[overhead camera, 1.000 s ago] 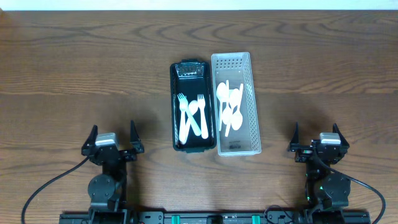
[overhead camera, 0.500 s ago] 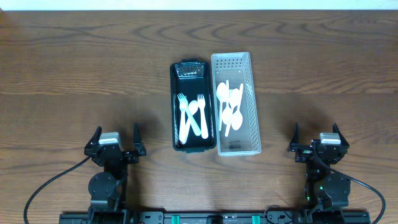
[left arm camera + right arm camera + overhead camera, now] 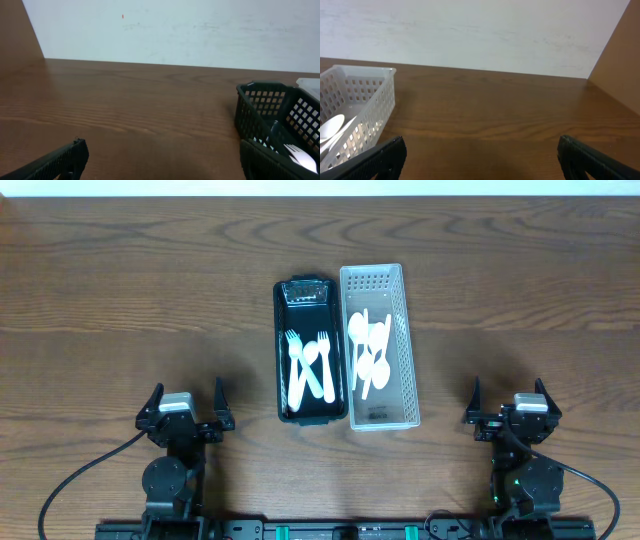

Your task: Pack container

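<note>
A black basket (image 3: 281, 330) in the table's middle holds white plastic forks (image 3: 309, 362). A white basket (image 3: 405, 310) touches its right side and holds several white spoons (image 3: 369, 348). My left gripper (image 3: 186, 402) is open and empty near the front edge, left of the baskets. My right gripper (image 3: 510, 400) is open and empty near the front edge, right of them. The left wrist view shows the black basket (image 3: 265, 107) at the right with a fork tip (image 3: 297, 152) inside. The right wrist view shows the white basket (image 3: 362, 107) at the left.
The brown wooden table (image 3: 130, 290) stretches around both baskets. A pale wall (image 3: 175, 30) stands beyond the far edge. Black cables (image 3: 80, 475) run from both arm bases at the front.
The left gripper shifted slightly right and forward between one second ago and half a second ago. Since then nothing has moved.
</note>
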Controlling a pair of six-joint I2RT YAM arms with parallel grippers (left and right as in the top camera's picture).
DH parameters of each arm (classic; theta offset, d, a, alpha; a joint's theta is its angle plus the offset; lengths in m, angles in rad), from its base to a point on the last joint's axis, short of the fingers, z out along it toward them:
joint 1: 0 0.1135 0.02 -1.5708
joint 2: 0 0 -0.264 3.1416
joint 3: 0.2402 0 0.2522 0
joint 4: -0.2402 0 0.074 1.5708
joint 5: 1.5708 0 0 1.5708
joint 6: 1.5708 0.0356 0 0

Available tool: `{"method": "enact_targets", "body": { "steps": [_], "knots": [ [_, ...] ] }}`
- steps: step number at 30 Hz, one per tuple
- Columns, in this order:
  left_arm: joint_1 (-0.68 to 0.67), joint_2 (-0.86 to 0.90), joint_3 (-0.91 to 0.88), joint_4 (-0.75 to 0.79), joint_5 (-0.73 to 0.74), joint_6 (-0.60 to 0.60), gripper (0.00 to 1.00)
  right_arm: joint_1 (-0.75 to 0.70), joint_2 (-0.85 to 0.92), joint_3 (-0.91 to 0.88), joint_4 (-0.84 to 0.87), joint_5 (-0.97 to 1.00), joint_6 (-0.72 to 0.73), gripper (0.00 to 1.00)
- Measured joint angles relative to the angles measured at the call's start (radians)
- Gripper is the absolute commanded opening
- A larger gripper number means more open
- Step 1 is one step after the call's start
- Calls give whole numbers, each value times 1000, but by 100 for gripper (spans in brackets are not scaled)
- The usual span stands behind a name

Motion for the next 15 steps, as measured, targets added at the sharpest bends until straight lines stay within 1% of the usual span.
{"method": "enact_targets", "body": {
  "steps": [15],
  "knots": [
    [0,0,0,0,0,0,98,0,0,0,0,0,0,99]
  ]
}}
